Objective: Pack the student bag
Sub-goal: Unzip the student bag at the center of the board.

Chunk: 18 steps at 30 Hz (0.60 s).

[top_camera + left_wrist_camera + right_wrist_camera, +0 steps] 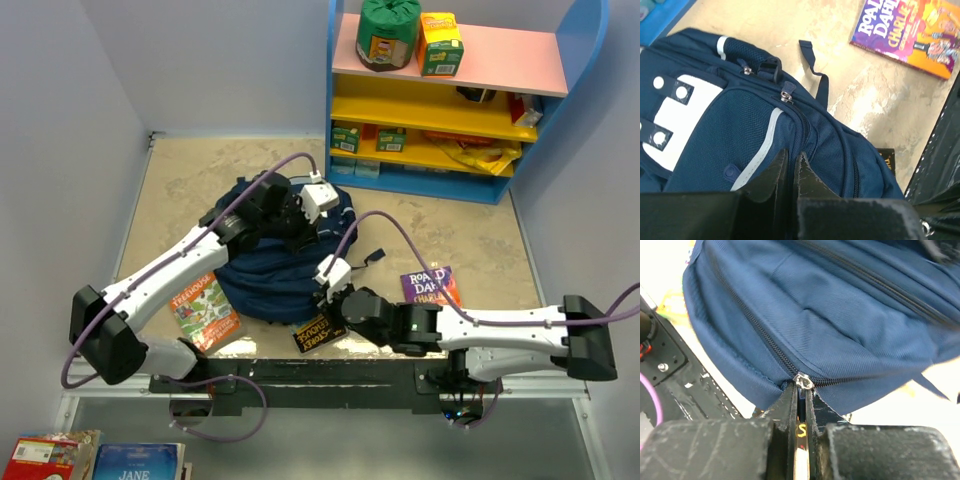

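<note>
Looking down from the top camera first: the student bag (262,275) is lying on the table (180,190), right in front of both arms. The left arm is reaching over it, with the left pincer (298,235) hanging over the bag's upper part. The right arm is stretching across low from the right, and the right pincer (328,303) is sitting at the bag's near edge. A green-and-orange book (205,310) is lying just beside the bag on the left. A purple Roald Dahl book (432,287) is lying apart on the right, and a black book (314,336) is poking out under the right pincer. A blue shelf unit (340,110) is standing at the far right corner.

Switching to the left wrist: navy fabric is filling the frame, the bag (740,125) showing its white patches (675,117) and a pale curved stripe on the front pocket. The left pincer (791,154) is drawn narrow, only a sliver between the fingers, with the tips resting on that pocket. Whether any cloth is being nipped, I cannot tell. The Roald Dahl book (910,30) is showing at top right.

Over to the right wrist: the right pincer (801,389) is clamping tight on the silver zip pull (802,380) of the bag (840,325). Yellow lettering is peeking through the slit below.
</note>
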Tool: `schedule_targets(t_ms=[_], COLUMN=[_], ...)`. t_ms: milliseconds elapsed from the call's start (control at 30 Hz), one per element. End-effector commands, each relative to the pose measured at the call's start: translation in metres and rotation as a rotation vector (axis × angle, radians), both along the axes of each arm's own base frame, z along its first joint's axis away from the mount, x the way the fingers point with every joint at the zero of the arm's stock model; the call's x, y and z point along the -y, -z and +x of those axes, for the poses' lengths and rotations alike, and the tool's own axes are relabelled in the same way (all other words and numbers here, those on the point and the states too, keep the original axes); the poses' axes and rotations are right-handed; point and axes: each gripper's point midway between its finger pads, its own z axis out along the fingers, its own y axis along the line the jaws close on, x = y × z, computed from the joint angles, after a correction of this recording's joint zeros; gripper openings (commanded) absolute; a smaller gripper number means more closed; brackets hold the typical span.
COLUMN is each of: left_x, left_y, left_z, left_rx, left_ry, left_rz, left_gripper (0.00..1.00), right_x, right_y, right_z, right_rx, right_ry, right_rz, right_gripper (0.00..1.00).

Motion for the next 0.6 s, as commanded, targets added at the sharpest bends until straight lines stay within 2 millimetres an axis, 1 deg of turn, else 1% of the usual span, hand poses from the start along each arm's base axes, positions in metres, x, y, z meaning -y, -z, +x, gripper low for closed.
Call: schedule_targets(t_ms=[0, 67, 133, 167, 200, 233, 267, 300, 333, 367, 400, 433, 467, 500, 533, 567], left_x=[-0.038, -0.040, -0.048, -0.049, -0.051, -0.046, -0.044, -0.042, -0.038, -0.035, -0.031, -0.025, -0.018, -0.010, -0.005, -0.001], left_y=[-0.037, -0.042, -0.048, -0.048, -0.044, -0.044, -0.044, -0.038, -0.037, -0.030, -0.025, -0.024, -0.015, -0.015, -0.014, -0.008], left_z=[0.024, 0.014, 0.006, 0.002, -0.004, -0.011, -0.014, -0.017, -0.017, -0.015, -0.015, -0.014, -0.012, -0.013, -0.010, -0.006], left_rx=[0.076, 0.035, 0.018, -0.015, -0.033, -0.052, -0.057, -0.077, -0.085, -0.103, -0.115, -0.112, -0.116, -0.105, -0.090, -0.096], left_ry=[-0.244, -0.246, -0.236, -0.251, -0.241, -0.200, -0.188, -0.177, -0.159, -0.158, -0.145, -0.126, -0.104, -0.081, -0.070, -0.066], left_rz=[-0.041, -0.093, -0.139, -0.162, -0.172, -0.194, -0.209, -0.211, -0.223, -0.222, -0.221, -0.220, -0.200, -0.193, -0.189, -0.173], left_gripper=[0.00, 0.00, 0.00, 0.00, 0.00, 0.00, 0.00, 0.00, 0.00, 0.00, 0.00, 0.00, 0.00, 0.00, 0.00, 0.00], right_x=[0.027, 0.041, 0.045, 0.049, 0.046, 0.043, 0.042, 0.040, 0.036, 0.034, 0.034, 0.031, 0.031, 0.031, 0.028, 0.030], right_y=[-0.057, -0.057, -0.057, -0.059, -0.049, -0.047, -0.051, -0.050, -0.043, -0.047, -0.046, -0.035, -0.037, -0.034, -0.032, -0.030], right_z=[0.001, 0.011, 0.020, 0.034, 0.042, 0.046, 0.057, 0.061, 0.066, 0.073, 0.078, 0.083, 0.091, 0.093, 0.098, 0.101], right_rx=[0.041, 0.046, 0.047, 0.053, 0.043, 0.034, 0.050, 0.061, 0.067, 0.095, 0.103, 0.101, 0.114, 0.124, 0.140, 0.158], right_ry=[0.090, 0.140, 0.162, 0.196, 0.202, 0.192, 0.209, 0.209, 0.212, 0.212, 0.220, 0.222, 0.232, 0.233, 0.238, 0.246], right_rz=[0.183, 0.174, 0.161, 0.151, 0.109, 0.095, 0.083, 0.070, 0.041, 0.033, 0.021, -0.017, -0.026, -0.045, -0.048, -0.072], right_gripper=[0.00, 0.00, 0.00, 0.00, 0.00, 0.00, 0.00, 0.00, 0.00, 0.00, 0.00, 0.00, 0.00, 0.00, 0.00, 0.00])
